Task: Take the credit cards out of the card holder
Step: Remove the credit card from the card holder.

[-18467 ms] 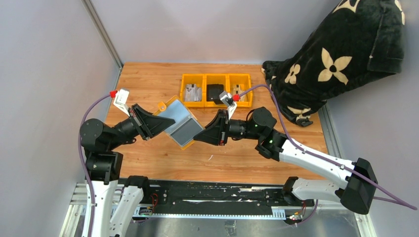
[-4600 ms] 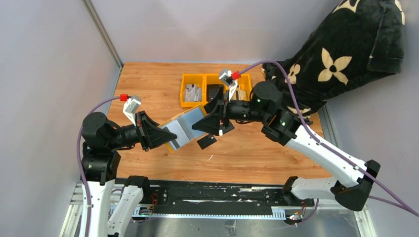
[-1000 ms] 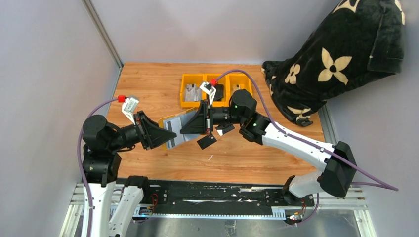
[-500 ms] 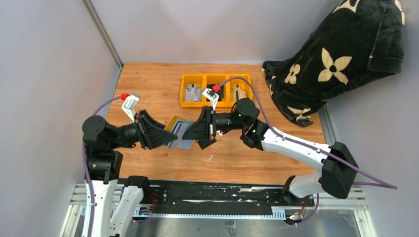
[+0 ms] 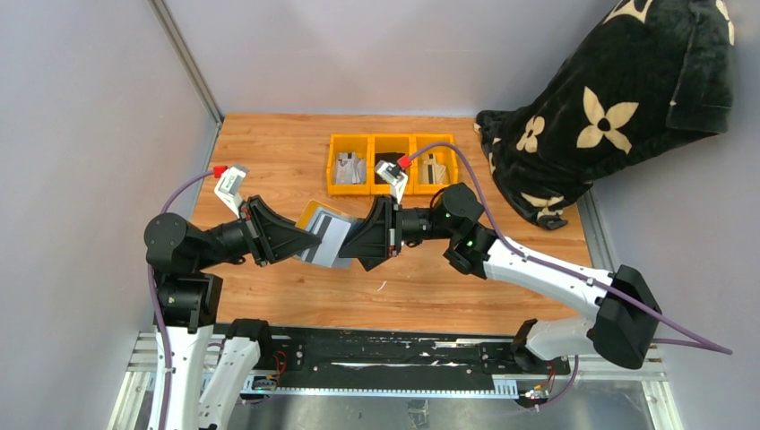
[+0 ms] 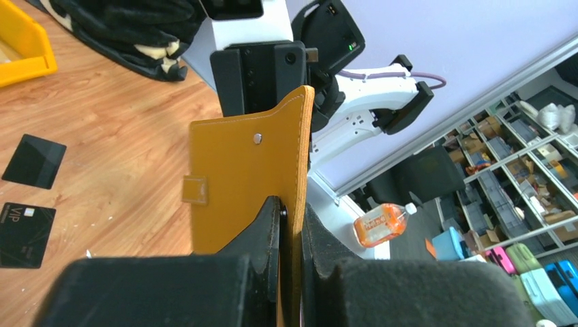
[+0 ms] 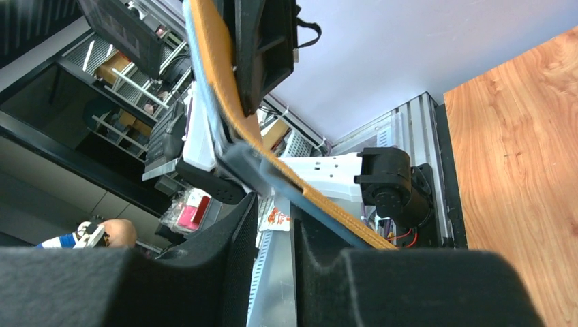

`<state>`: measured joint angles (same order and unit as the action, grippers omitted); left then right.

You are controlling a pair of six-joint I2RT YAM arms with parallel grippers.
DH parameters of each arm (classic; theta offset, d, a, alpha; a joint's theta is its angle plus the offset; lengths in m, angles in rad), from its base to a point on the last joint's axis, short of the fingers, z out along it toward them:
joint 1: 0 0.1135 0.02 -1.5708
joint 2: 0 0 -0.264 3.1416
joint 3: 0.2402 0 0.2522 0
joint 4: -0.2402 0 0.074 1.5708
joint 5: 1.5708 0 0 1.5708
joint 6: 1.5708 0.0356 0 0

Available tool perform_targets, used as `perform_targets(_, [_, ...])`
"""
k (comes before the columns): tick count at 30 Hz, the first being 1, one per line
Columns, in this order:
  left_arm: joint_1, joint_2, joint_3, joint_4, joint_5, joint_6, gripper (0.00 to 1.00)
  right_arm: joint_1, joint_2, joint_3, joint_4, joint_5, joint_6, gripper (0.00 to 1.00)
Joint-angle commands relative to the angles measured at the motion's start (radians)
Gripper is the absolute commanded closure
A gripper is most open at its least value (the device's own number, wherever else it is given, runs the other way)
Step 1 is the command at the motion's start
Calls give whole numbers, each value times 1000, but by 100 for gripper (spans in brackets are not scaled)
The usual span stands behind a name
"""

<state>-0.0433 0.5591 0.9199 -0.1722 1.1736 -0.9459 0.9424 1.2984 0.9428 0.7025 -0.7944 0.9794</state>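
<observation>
The mustard-yellow card holder (image 5: 324, 235) hangs open above the table between the two grippers, grey-blue lining up. My left gripper (image 5: 300, 242) is shut on one flap; the left wrist view shows the yellow leather (image 6: 238, 177) pinched between the fingers, gripper (image 6: 292, 208). My right gripper (image 5: 357, 242) faces the other flap. In the right wrist view the gripper (image 7: 275, 204) stands slightly open with nothing between the fingers, and the wallet edge (image 7: 307, 197) crosses just past the fingertips. Two black credit cards (image 6: 34, 161) (image 6: 24, 233) lie on the wood. The top view hides them.
Three joined yellow bins (image 5: 392, 184) stand at the back of the table, the middle one holding a black pouch (image 5: 390, 167). A black blanket with cream flowers (image 5: 609, 107) is heaped at the far right. A metal rail (image 5: 385, 358) runs along the near edge.
A second ago the right gripper was at about the same height, with the two cards showing on the table. It has since shifted slightly and covers them. The left gripper still holds the wallet.
</observation>
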Motion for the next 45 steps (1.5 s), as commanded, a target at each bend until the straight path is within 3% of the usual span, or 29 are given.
perform_targets(1, [-9, -5, 13, 40, -6, -38, 95, 6, -47, -39, 52, 6, 3, 72])
perform_targets(6, [-10, -7, 17, 47, -27, -48, 96, 6, -75, -67, 75, 6, 4, 69])
perform_targets(12, [-9, -11, 16, 47, -37, -56, 97, 7, -71, -25, 105, -5, 10, 48])
perform_targets(19, [-9, -18, 17, 44, -32, -57, 97, 7, -2, 37, 113, -21, 25, 46])
perform_targets(23, [-9, -22, 9, 36, -32, -49, 97, 7, 33, 57, 182, -31, 65, 52])
perform_targets(30, [-9, -22, 2, 33, -37, -49, 96, 7, 70, 70, 274, -43, 130, 84])
perform_targets(33, [-9, -22, 2, 30, -34, -50, 90, 7, 59, 51, 285, -45, 131, 98])
perform_targets(36, [-9, -22, 3, 26, -29, -50, 81, 6, 40, 12, 284, -38, 127, 100])
perform_targets(45, [-9, -19, 3, 23, -26, -52, 80, 0, -7, -70, 279, -32, 118, 100])
